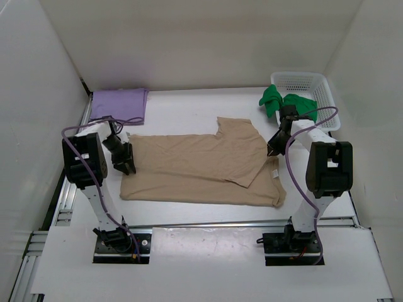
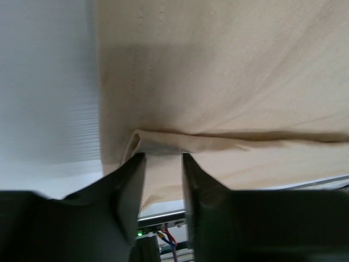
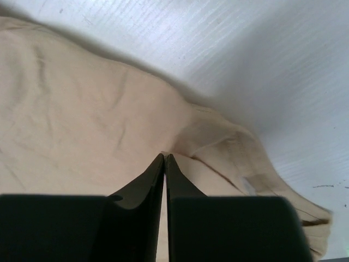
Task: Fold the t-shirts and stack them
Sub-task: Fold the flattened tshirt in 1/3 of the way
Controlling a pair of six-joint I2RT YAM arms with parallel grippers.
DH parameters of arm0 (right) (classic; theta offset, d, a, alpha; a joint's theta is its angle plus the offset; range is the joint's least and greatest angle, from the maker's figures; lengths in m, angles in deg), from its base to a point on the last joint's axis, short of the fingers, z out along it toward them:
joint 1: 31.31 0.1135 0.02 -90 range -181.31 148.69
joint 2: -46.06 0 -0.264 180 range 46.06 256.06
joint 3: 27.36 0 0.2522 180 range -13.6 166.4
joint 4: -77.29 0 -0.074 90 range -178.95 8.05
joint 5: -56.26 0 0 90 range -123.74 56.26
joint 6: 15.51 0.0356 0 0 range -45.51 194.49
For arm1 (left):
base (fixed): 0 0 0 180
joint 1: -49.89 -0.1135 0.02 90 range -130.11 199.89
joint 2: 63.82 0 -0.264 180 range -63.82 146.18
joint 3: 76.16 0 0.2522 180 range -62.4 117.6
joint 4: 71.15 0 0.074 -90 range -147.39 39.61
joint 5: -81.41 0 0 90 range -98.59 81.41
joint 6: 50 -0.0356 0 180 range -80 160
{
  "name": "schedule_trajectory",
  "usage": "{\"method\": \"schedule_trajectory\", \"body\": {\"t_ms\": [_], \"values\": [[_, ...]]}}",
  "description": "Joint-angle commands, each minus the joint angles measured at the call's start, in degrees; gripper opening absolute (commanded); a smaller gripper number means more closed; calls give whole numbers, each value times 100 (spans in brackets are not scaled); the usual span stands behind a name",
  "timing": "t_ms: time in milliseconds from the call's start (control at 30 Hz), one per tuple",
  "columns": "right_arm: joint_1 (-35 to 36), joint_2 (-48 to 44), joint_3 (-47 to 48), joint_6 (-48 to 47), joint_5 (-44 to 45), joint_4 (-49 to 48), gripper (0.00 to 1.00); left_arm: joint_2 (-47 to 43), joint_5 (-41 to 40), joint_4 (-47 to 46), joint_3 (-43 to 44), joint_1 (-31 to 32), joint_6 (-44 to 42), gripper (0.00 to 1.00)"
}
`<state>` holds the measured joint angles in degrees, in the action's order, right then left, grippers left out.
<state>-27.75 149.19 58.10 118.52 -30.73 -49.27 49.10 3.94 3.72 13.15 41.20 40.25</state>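
Your left gripper: jaws spread, raised edge fold of tan t-shirt lying at tips, not squeezed. Your right gripper: jaws pressed together, tips touching shirt beside neck label; cannot tell if cloth caught. Arms likely posted at opposite ends so shirt folds flat. Shirt spread between both jaws, one flap doubled over. Bare table beyond jaws gives room. Lavender t-shirt folded beyond left jaws; green t-shirt bunched at basket beyond right jaws.

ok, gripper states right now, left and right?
Left gripper: open, tips at a fold of the tan t-shirt.
Right gripper: closed at the shirt; grip on cloth cannot be told.
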Motion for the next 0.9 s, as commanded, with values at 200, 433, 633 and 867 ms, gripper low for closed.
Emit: {"method": "schedule_trajectory", "body": {"t_ms": [200, 433, 633, 867], "values": [[346, -302, 204, -456, -81, 251, 47, -902, -347, 33, 583, 6, -25, 70], [936, -926, 309, -764, 235, 531, 62, -1861, -1147, 86, 1041, 1745, -25, 100], [982, -2076, -752, -379, 491, 822, 55, -1564, -2500, -756, 804, 4536, -25, 89], [638, -2833, -2843, 61, -563, 102, 0, -229, -2072, -1364, 2100, 6317, -25, 70]]}}
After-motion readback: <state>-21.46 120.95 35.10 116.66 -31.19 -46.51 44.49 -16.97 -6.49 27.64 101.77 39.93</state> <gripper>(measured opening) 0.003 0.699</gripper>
